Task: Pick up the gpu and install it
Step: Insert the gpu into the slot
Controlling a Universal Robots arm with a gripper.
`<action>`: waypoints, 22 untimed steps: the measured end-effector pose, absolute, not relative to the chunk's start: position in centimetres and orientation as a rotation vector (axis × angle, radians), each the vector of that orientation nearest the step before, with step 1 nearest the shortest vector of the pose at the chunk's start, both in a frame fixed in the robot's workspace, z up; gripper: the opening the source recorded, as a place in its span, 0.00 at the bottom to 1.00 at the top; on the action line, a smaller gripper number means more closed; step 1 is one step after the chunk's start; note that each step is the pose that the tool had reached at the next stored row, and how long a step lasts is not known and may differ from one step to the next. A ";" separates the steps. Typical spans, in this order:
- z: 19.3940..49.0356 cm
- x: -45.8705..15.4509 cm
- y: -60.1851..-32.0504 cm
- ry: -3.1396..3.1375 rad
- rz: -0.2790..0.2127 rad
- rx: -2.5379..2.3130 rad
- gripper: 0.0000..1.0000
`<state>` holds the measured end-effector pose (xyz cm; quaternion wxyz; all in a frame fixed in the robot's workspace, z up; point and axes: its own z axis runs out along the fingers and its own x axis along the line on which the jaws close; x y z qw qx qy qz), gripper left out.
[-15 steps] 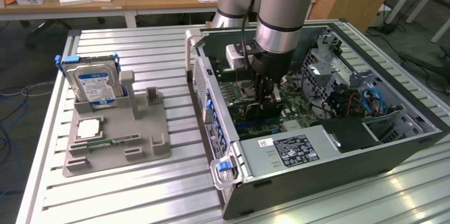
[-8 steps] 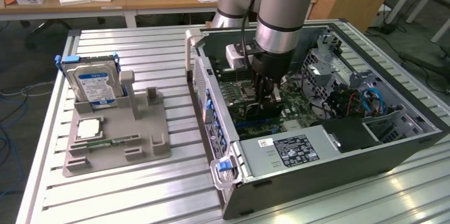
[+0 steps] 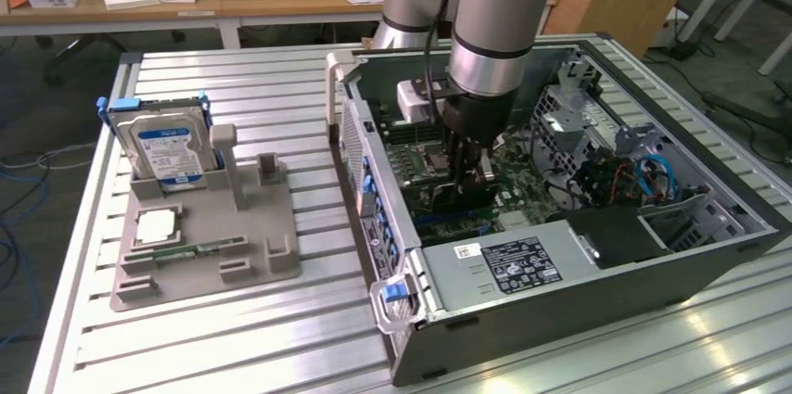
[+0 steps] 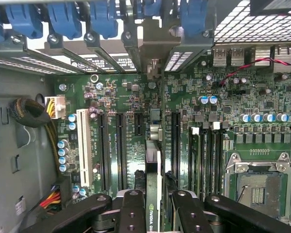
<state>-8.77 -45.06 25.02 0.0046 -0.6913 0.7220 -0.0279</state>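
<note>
Inside the computer case (image 3: 594, 306), the gripper (image 3: 465, 192) pinched the graphics card (image 4: 153, 170) edge-on between its fingers (image 4: 132, 213) over the motherboard (image 4: 262, 121); a hard drive (image 3: 167, 148) stood at the case's nine o'clock.

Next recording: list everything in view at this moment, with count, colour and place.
computer case: one, black and grey, lying open on the table
motherboard: one, green, on the case floor
power supply: one, silver with a dark label, inside the case
fixture: one, grey, on the table at the exterior view's left
hard drive: one, silver with blue-white label, upright in the fixture
processor chip: one, silver, flat in the fixture
memory stick: one, green, flat in the fixture
table: one, silver, slatted
gpu: one, dark, edge-on over the motherboard slots
robot arm: one, grey and light blue, reaching into the case
gripper: one, black, shut on the gpu
</note>
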 end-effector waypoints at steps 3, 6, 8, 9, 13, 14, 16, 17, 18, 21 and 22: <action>25.0 -8.8 -45.1 2.262 -0.088 -2.166 0.26; 25.1 -8.8 -45.0 2.260 -0.087 -2.165 0.26; 25.2 -8.8 -45.0 2.260 -0.088 -2.165 0.26; 25.3 -8.8 -45.0 2.261 -0.088 -2.165 0.26; 25.5 -8.8 -45.0 2.261 -0.088 -2.165 0.26; 25.5 -8.8 -45.0 2.261 -0.088 -2.165 0.26; 25.5 -8.8 -45.0 2.261 -0.088 -2.165 0.26; 25.5 -8.8 -45.0 2.261 -0.088 -2.165 0.26; 25.5 -8.8 -45.0 2.261 -0.088 -2.165 0.26; 25.5 -8.8 -44.9 2.260 -0.088 -2.166 0.26; 25.5 -8.8 -44.9 2.260 -0.088 -2.166 0.26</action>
